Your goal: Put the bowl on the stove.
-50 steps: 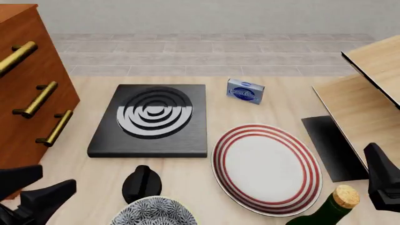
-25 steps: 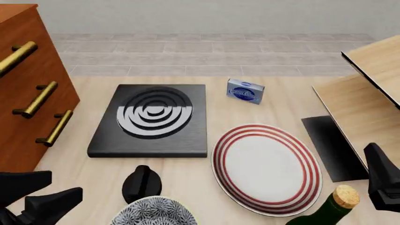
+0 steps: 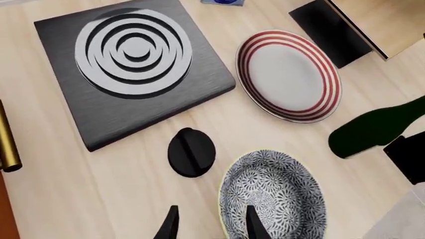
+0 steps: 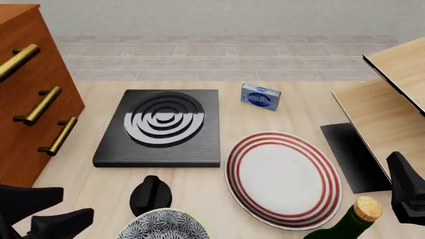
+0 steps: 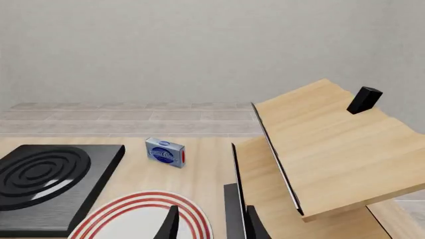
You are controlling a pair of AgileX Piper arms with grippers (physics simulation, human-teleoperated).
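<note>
- Bowl (image 4: 163,225): bottom edge of the front view, left of centre, partly cut off by the frame. Upright on the table, nothing holding it.
- Stove (image 4: 161,128): centre-left in the front view, directly up-frame of the bowl. The black knob (image 4: 150,194) sits between them, just beside the bowl's rim.
- Left gripper (image 4: 47,211): bottom-left corner of the front view, left of the bowl and clear of it. In the left wrist view the fingertips (image 3: 169,225) show spread, a moderate gap, nothing between them. One tip lies over the bowl's (image 3: 272,195) near rim, the other over bare table just outside it.
- Right gripper (image 4: 406,191): lower right edge of the front view, well apart from the bowl, with the red-ringed plate (image 4: 283,178) and the green bottle (image 4: 349,223) in between. Its wrist view shows the tips apart and empty.
- Key relation: the bowl lies to the right of the left gripper and the left arm is clearly nearer. My read: left arm takes it.
- Bowl is round, so no long axis. Likely a rim pinch, one finger inside the wall, one outside.
- Risk: the carry path to the stove passes over the knob, so lift before translating.
</note>
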